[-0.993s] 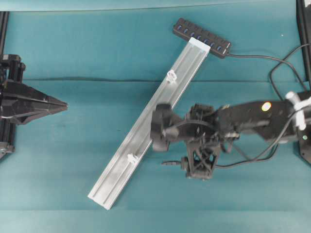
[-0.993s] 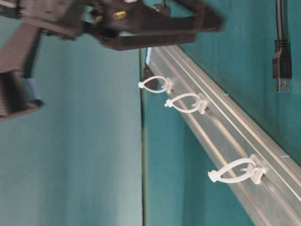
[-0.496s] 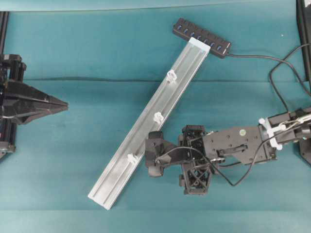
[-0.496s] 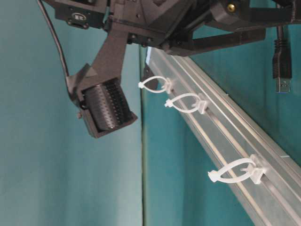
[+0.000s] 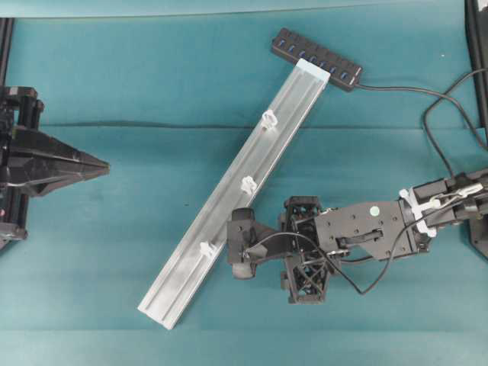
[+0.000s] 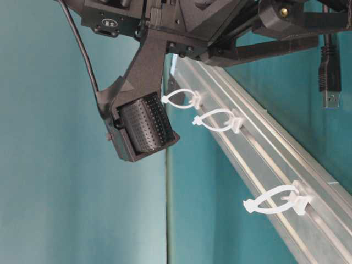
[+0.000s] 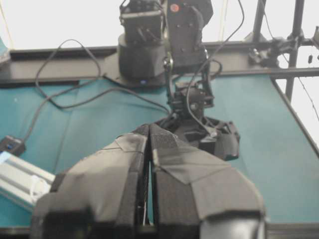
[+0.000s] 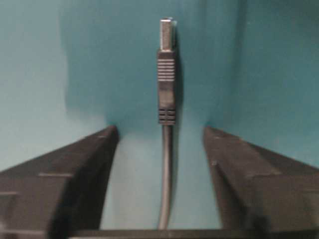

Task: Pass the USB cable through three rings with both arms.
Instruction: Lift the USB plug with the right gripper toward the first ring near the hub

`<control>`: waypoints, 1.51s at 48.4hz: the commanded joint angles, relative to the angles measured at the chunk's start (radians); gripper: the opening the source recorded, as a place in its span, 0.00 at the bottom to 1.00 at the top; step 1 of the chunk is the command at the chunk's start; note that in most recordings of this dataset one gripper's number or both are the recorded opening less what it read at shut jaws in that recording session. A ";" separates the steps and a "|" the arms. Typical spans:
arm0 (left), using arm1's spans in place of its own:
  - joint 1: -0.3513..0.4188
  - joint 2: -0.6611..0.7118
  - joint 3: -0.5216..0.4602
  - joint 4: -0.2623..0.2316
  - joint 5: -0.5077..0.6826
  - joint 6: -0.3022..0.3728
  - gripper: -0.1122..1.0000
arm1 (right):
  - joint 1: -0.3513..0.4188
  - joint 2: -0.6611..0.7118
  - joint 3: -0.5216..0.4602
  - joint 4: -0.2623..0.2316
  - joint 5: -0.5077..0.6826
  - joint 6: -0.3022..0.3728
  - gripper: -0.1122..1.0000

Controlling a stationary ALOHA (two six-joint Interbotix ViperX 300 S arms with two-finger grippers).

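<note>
Right wrist view: your right gripper (image 8: 162, 144) has both jaws apart, straddling the USB cable (image 8: 166, 164) without touching it; the plug (image 8: 166, 74) lies on the cloth just beyond the tips. Close off-centre and it'll skew or squirt out. Left gripper (image 7: 149, 149) is closed, empty, well apart from the rail (image 5: 236, 194) and three rings (image 5: 248, 184).

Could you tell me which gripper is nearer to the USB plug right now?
Right. The right gripper straddles the plug, its fingers either side of the cable. The left gripper sits shut at the table's far left edge.
</note>
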 commanded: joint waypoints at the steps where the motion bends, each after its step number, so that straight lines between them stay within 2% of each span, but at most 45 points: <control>1: -0.003 0.009 -0.026 0.002 -0.005 -0.003 0.09 | 0.003 0.020 0.009 -0.005 -0.009 0.011 0.61; 4: -0.003 0.009 -0.026 0.002 -0.005 -0.002 0.09 | 0.003 0.020 0.009 -0.005 -0.003 0.011 0.51; 14: -0.005 0.011 -0.023 0.002 -0.005 -0.002 0.09 | -0.002 0.020 0.009 -0.003 -0.009 0.034 0.31; 19: -0.005 0.009 -0.025 0.002 -0.005 -0.002 0.09 | -0.008 0.018 0.011 -0.003 0.000 0.031 0.17; 32: -0.005 0.011 -0.023 0.002 -0.005 -0.003 0.09 | -0.009 -0.002 0.012 -0.006 0.021 0.017 0.17; 38: -0.017 0.011 -0.025 0.002 -0.005 -0.006 0.09 | -0.018 -0.063 0.000 -0.028 0.052 -0.002 0.17; 44: -0.040 0.011 -0.023 0.002 -0.002 -0.008 0.09 | -0.046 -0.155 -0.026 -0.061 0.115 -0.020 0.17; 50: -0.041 0.011 -0.023 0.002 0.014 -0.008 0.09 | -0.104 -0.252 -0.057 -0.083 0.245 -0.046 0.17; 57: -0.041 0.011 -0.025 0.002 0.020 -0.008 0.09 | -0.204 -0.370 -0.097 -0.077 0.388 -0.137 0.17; 62: -0.041 0.008 -0.025 0.003 0.020 -0.014 0.09 | -0.276 -0.423 -0.123 -0.060 0.416 -0.213 0.17; 73: -0.041 0.008 -0.025 0.002 0.020 -0.054 0.09 | -0.428 -0.443 -0.133 -0.069 0.433 -0.357 0.17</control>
